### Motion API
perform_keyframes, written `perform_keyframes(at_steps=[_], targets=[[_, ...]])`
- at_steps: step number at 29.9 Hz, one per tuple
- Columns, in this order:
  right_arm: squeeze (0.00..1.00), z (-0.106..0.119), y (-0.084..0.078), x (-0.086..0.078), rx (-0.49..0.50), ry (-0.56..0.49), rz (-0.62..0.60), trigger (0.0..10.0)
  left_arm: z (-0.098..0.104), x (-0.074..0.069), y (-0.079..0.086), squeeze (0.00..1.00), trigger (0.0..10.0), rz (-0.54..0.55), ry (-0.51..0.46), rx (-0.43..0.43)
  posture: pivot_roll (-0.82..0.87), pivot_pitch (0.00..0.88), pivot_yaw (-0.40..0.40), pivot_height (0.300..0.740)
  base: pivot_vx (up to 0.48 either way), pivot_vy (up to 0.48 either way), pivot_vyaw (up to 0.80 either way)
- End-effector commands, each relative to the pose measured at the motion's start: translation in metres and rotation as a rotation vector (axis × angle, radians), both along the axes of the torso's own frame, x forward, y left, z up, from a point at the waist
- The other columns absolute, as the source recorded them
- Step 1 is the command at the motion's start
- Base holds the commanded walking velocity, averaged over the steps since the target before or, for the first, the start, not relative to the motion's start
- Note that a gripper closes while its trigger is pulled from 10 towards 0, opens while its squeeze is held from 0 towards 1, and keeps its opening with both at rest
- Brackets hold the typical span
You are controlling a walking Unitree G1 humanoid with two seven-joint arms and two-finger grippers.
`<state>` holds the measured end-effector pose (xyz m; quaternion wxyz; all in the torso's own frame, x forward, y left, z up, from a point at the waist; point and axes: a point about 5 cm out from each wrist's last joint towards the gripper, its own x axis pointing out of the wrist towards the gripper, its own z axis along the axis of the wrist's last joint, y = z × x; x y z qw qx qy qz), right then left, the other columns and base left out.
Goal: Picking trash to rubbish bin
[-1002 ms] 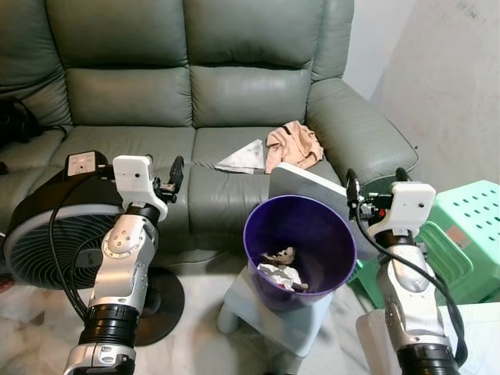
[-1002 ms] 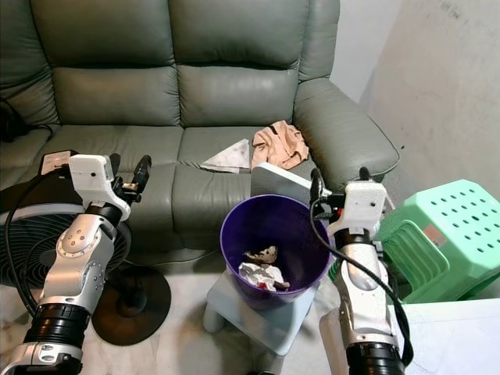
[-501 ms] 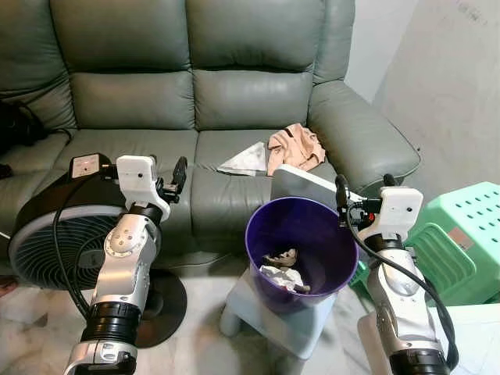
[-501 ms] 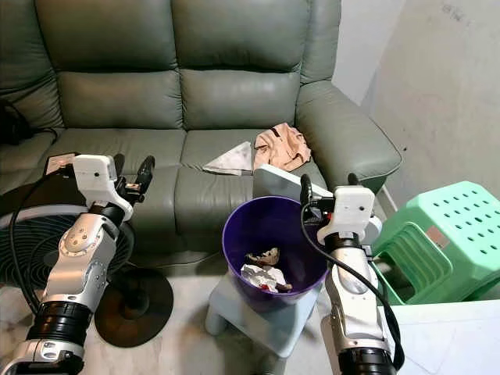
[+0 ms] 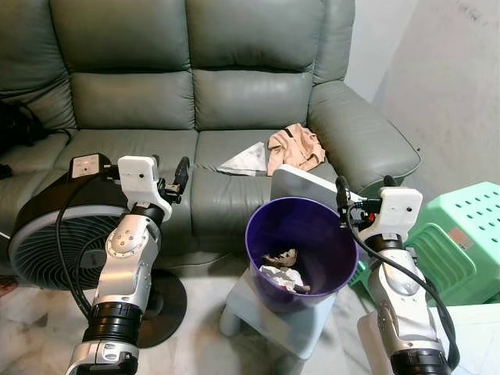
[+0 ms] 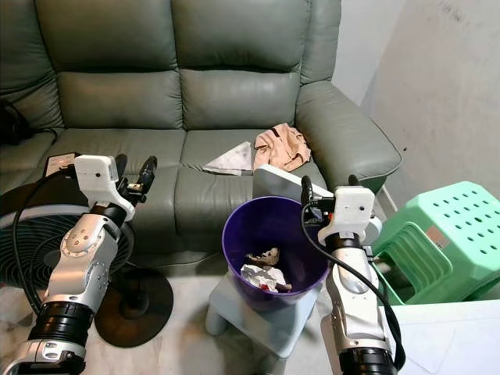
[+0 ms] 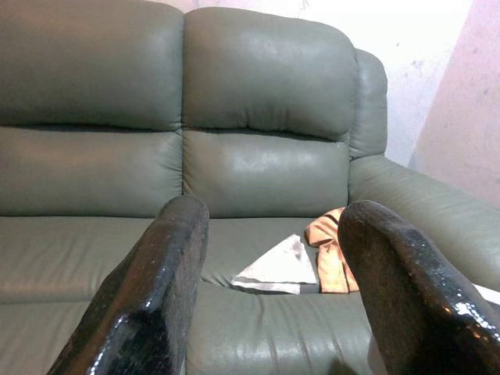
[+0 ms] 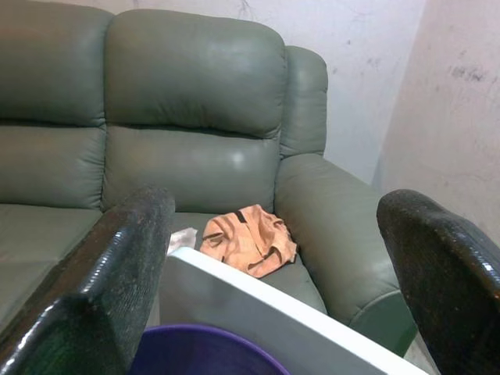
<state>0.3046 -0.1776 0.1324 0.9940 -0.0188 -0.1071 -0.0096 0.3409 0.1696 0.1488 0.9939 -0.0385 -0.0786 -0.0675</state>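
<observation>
A purple bin stands on a small grey stool, with crumpled trash at its bottom. On the sofa seat behind it lie a white paper and a crumpled orange piece. My left gripper is raised before the sofa's front edge, left of the bin, open and holding nothing. My right gripper hovers at the bin's right rim, open and holding nothing. The left wrist view looks past its fingers at the paper and the orange piece. The right wrist view shows the orange piece.
A white flat board leans behind the bin. A black floor fan stands at my left, its base on the tiled floor. A green plastic stool sits at the right by the wall. A dark bag lies on the sofa's left end.
The view has shifted slightly. My right gripper has moved a little left, closer to the bin's rim. The left arm has hardly moved.
</observation>
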Motion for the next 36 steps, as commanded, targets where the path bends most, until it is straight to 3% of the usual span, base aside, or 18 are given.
perform_keyframes(at_steps=[1, 22, 36], targets=[[0.0, 0.0044, -0.0029, -0.0001, -0.009, -0.009, -0.013, 10.0, -0.0013, 0.0023, -0.0011, 0.0, 10.0, 0.004, 0.019, -0.008, -0.04, 0.048, -0.048, 0.74, 0.0, 0.0, 0.0], [0.0, 0.0024, -0.0054, -0.0022, -0.018, 0.012, -0.029, 10.0, -0.0029, 0.0022, -0.0062, 0.0, 10.0, -0.021, 0.051, -0.046, -0.05, 0.059, -0.05, 0.74, -0.238, 0.0, 0.0], [0.0, 0.0018, -0.0081, -0.0033, -0.026, 0.025, -0.029, 10.0, -0.0022, 0.0019, -0.0033, 0.0, 10.0, 0.004, 0.038, -0.042, -0.05, 0.071, -0.059, 0.74, 0.0, 0.0, 0.0]])
